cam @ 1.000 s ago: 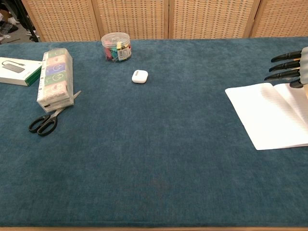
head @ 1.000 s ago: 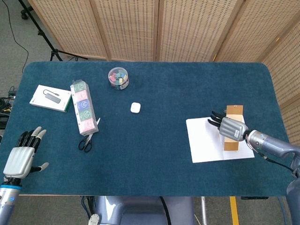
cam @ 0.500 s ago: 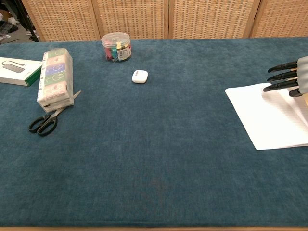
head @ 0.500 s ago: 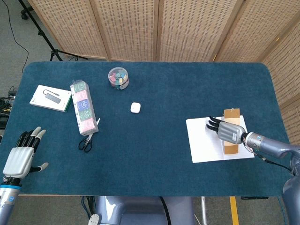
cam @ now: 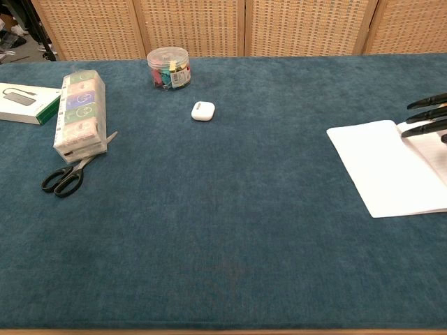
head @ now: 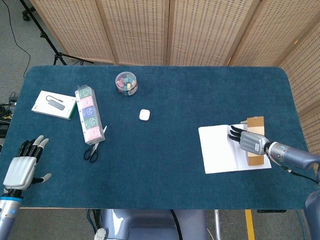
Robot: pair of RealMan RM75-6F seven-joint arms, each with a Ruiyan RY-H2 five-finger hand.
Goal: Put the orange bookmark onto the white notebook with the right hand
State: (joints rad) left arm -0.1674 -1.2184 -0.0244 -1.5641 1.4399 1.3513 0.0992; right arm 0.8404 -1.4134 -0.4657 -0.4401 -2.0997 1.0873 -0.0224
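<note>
Lying along the right side of the white notebook (head: 225,149), the orange bookmark (head: 255,142) is a long tan-orange strip with a paler band across its middle; its far end reaches just past the notebook's far edge onto the blue cloth of the counter (head: 165,105). The notebook is open flat near the counter's right edge, toward the near-right corner, its lined pages faintly visible in the chest view (cam: 391,164).

Over the bookmark's middle sits the right hand (head: 250,139), palm down, its dark fingers (head: 235,132) stretched out and spread toward the notebook's left page. It holds the bookmark, which moves along with it. The chest view shows only its fingertips (cam: 427,116) at the right border, held apart above the page.

At the near-left corner the left hand (head: 22,166) is held flat with fingers extended and apart, holding nothing.

Toward the left side of the counter lie black-handled scissors (head: 93,148), touching a clear-wrapped pack of coloured boxes (head: 88,113), with a white boxed adapter (head: 54,104) near the left edge. A clear jar of coloured clips (head: 126,83) stands near the far edge, and a small white earbud case (head: 144,114) lies nearer the middle.
</note>
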